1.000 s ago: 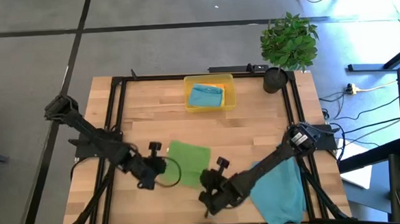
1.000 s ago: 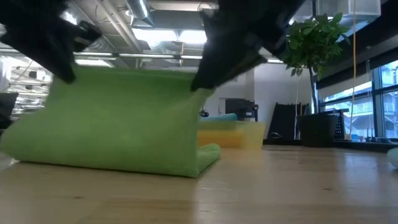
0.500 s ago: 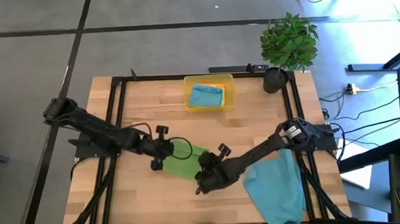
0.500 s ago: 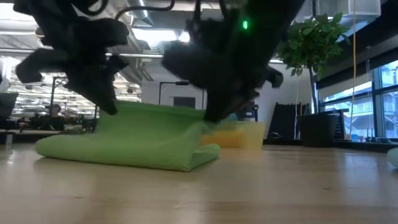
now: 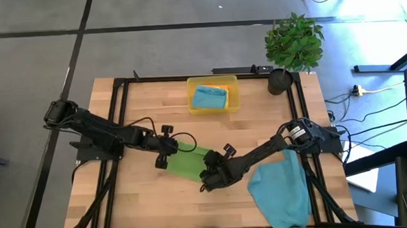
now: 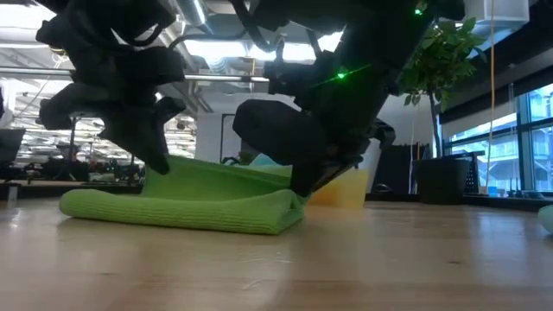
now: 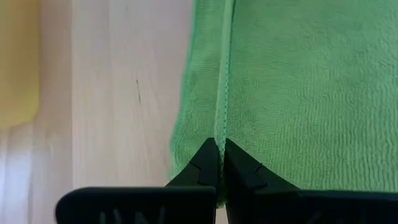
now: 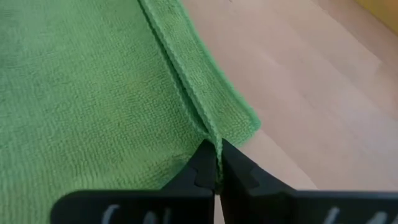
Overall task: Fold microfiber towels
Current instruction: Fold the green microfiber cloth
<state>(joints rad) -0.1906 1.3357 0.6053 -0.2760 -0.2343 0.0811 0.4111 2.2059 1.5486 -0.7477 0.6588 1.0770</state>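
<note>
A green microfiber towel [image 5: 189, 163] lies doubled over on the wooden table [image 5: 140, 103] near its middle, its lower layer flat on the wood [image 6: 181, 212]. My left gripper [image 5: 165, 159] is shut on the towel's upper edge at its left end. My right gripper [image 5: 208, 179] is shut on the same edge at its right end. A teal-blue towel [image 5: 283, 191] lies spread at the near right, partly under the right arm. Another teal-blue towel [image 5: 208, 97] and an orange one [image 5: 223, 89] sit in the yellow tray. My left gripper pinches the stitched hem [image 7: 220, 127] of the green towel's upper layer between its two fingers, slanting down from the table's left. The hem runs straight away from the fingertips. The held edge sits low over the layer beneath. My right gripper pinches the stitched hem [image 8: 208, 134] near the towel's corner [image 8: 249, 124] between its two fingers, slanting down from the near right. The held edge lies close over the lower layer, which rests on the table.
The translucent yellow tray [image 5: 234, 104] stands at the far middle of the table. A potted plant [image 5: 294, 43] stands at the far right corner. A black frame [image 5: 120, 118] runs along the table's sides. Bare wood lies at the near left.
Both grippers have moved toward the far edge and down, staying shut on the green towel's edge. The upper layer, which stood up high as a loop, has been laid over the lower one. The towel now lies low and doubled.
</note>
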